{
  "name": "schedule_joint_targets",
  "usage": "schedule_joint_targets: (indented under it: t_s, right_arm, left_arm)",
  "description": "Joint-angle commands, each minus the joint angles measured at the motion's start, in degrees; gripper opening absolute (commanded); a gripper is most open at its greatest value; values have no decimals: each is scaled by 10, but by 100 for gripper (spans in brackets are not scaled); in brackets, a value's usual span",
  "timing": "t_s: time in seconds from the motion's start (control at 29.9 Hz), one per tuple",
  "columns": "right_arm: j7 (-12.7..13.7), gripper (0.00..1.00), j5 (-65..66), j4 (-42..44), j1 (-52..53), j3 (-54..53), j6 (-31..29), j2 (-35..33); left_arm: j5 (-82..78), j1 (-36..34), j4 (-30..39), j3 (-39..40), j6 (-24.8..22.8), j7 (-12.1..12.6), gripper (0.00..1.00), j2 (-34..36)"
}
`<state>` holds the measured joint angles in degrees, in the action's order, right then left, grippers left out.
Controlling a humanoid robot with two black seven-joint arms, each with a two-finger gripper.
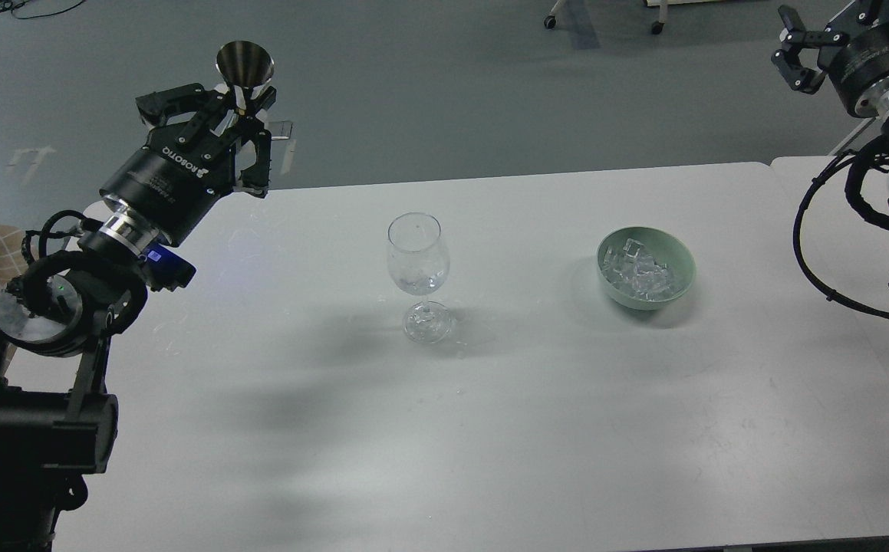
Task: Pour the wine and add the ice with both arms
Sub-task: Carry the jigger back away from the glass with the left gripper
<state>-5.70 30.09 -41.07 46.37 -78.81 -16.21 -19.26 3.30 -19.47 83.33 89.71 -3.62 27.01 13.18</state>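
A clear wine glass (416, 264) stands upright at the table's middle; clear glints low in its bowl may be a little wine (421, 282), I cannot tell for sure. A pale green bowl (682, 264) to its right holds several clear ice cubes (638, 270). My left gripper (241, 103) is raised over the table's far left corner, shut on the stem of a steel cone-shaped funnel (245, 65) whose mouth faces up. My right gripper (795, 50) is high at the far right, open and empty, well away from the bowl.
The white table (490, 429) has a second table top (820, 199) butted against its right side. Black cables (835, 230) loop from my right arm over that side. Grey floor and chair castors (550, 21) lie beyond the far edge.
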Motion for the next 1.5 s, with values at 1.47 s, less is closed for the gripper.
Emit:
schedule_joint_targets:
  t_s: [1.47]
  right_arm:
    - [-1,100,1,-15,-26,2,7,-1]
  left_arm:
    - [72,-19,-353,107,-82,-21,0,-21]
